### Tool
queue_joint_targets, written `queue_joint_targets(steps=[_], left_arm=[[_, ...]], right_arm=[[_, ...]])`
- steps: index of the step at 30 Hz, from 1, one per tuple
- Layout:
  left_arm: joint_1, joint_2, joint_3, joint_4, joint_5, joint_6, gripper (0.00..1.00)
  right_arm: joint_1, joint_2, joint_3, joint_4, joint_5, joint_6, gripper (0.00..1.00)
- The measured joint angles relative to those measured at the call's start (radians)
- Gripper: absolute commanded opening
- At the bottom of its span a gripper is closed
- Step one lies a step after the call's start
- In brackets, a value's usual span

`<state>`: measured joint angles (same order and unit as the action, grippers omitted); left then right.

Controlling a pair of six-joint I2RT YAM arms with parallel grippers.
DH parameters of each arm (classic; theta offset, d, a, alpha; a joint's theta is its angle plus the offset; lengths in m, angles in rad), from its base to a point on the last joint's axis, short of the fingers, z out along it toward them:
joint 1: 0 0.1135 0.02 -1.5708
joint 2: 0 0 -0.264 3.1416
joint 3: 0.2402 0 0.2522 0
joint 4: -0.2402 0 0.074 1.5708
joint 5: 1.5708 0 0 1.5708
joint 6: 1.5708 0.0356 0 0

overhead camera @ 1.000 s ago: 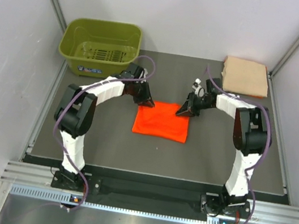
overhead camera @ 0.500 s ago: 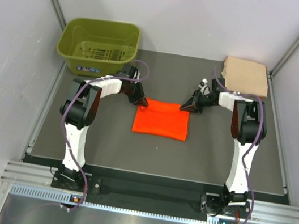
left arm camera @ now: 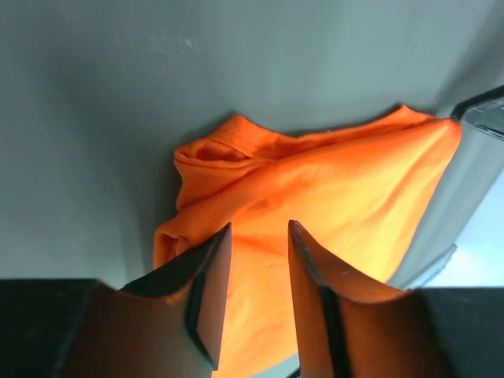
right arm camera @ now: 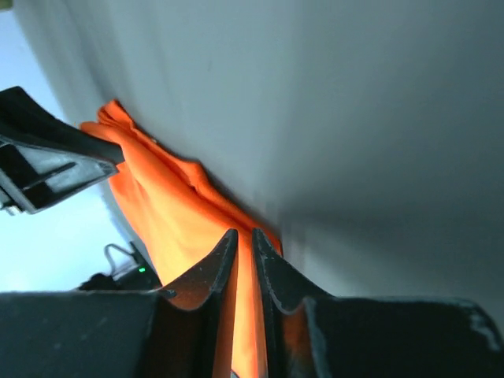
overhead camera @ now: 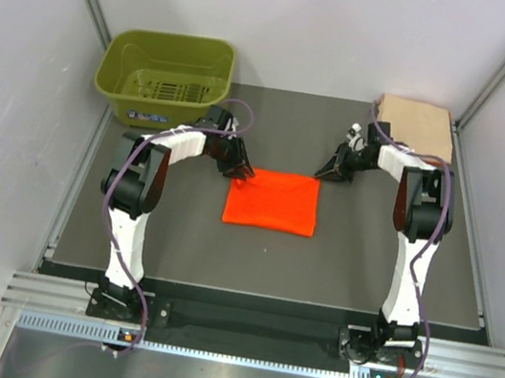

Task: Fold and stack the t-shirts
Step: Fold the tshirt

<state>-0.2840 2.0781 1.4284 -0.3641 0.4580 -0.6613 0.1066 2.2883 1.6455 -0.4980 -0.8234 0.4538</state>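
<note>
Orange t-shirt (overhead camera: 272, 200), fine-knit, folded flat rectangle at centre of worktop (overhead camera: 176, 239); only your wrist views show its rumpled far corners. Left gripper (left arm camera: 258, 230): jaws parted, released above far-left corner. Right gripper (right arm camera: 244, 236): shut but empty at far-right corner. Peach-tan t-shirt (overhead camera: 416, 127): folded square, far-right worktop corner.

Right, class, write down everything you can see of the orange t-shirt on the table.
The orange t-shirt is bright, soft-looking cloth, folded into a flat, roughly square pad near the middle of the dark table. Its far edge is rumpled. The left claw stands open over its far left corner; the right claw is shut but empty at the far right corner. Nothing else touches it.
</note>
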Motion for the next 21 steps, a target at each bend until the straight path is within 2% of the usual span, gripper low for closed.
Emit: queue_joint_targets(steps=[4,11,17,21], left_arm=[[-0.001,-0.013,0.0,-0.016,0.03,-0.01,0.43],[-0.02,-0.122,-0.047,-0.013,0.059,-0.044,0.43],[-0.031,-0.191,-0.1,0.008,0.097,-0.053,0.49],[-0.035,-0.202,-0.149,0.043,0.158,-0.071,0.5]], right_arm=[[-0.003,-0.107,-0.021,-0.075,0.067,-0.052,0.15],[0.075,-0.375,-0.219,-0.06,0.026,-0.074,0.16],[0.226,-0.36,-0.407,0.04,-0.036,-0.05,0.15],[0.214,-0.324,-0.5,0.078,-0.043,-0.044,0.15]])
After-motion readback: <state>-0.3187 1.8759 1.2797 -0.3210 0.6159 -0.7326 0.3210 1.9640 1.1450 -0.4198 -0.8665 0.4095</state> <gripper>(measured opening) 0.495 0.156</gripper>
